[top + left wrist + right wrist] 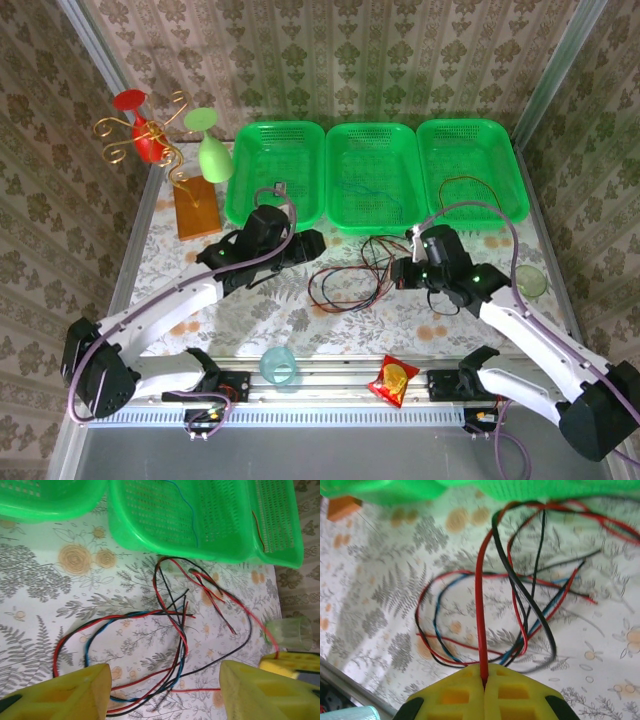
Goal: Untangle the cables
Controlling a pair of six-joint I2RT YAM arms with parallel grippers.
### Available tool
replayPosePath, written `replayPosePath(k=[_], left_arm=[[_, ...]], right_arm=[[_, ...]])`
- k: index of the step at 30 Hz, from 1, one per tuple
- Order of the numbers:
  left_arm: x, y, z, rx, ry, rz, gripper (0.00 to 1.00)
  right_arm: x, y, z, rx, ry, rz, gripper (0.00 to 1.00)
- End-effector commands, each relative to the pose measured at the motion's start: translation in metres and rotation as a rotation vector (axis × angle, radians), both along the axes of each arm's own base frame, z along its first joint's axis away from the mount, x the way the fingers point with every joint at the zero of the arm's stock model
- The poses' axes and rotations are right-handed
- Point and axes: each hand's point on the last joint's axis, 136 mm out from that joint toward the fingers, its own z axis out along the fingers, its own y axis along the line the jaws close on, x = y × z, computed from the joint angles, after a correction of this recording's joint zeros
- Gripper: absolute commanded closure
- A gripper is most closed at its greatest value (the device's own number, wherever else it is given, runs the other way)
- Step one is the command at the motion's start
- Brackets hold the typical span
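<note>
Right now the right jaws are pressed together on 1 red cable point(481, 605). In the right wrist view that strand runs straight up out of the seam between the 2 yellow pads point(455, 695) and joins the tangle further out.

From above, the cables point(350, 275) lie in a loose heap on the table point(330, 330), between the 2 arms and just in front of the middle basket point(372, 128). Red, black and blue strands loop over one another, and several loose ends cross near the centre of the heap.

The left jaws are spread wide and pinch nothing. In the left wrist view the 2 yellow fingers point(65, 695) stand well apart at the bottom edge, with the near loops of the cables point(170, 630) lying on the table between them. Whether the fingers touch any strand I cannot tell.

A thin blue strand point(362, 190) lies inside the middle basket, and a thin orange strand point(470, 183) lies inside the right basket point(470, 125).

A clear cup point(290, 632) stands upright near the right arm. A red snack packet point(393, 380) and a pale blue cup point(278, 365) sit at the table's near edge.
</note>
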Motion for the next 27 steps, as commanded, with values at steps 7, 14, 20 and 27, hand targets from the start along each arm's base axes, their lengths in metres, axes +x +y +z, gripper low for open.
replayPosePath(k=[7,14,20,27], left_arm=[[0.004,-0.021,0.026,-0.101,-0.026,-0.036,0.4],[0.004,-0.022,0.025,-0.117,-0.024,-0.031,0.4],[0.004,-0.018,0.032,-0.128,-0.04,-0.011,0.4],[0.001,-0.011,0.039,-0.136,-0.058,0.002,0.39]], right_arm=[[0.024,0.002,0.103,0.061,-0.229,0.002,1.0],[0.031,0.004,0.186,0.123,-0.407,0.015,0.99],[0.023,0.013,0.246,0.271,-0.51,0.042,0.99],[0.036,0.017,0.194,0.255,-0.411,0.014,0.99]])
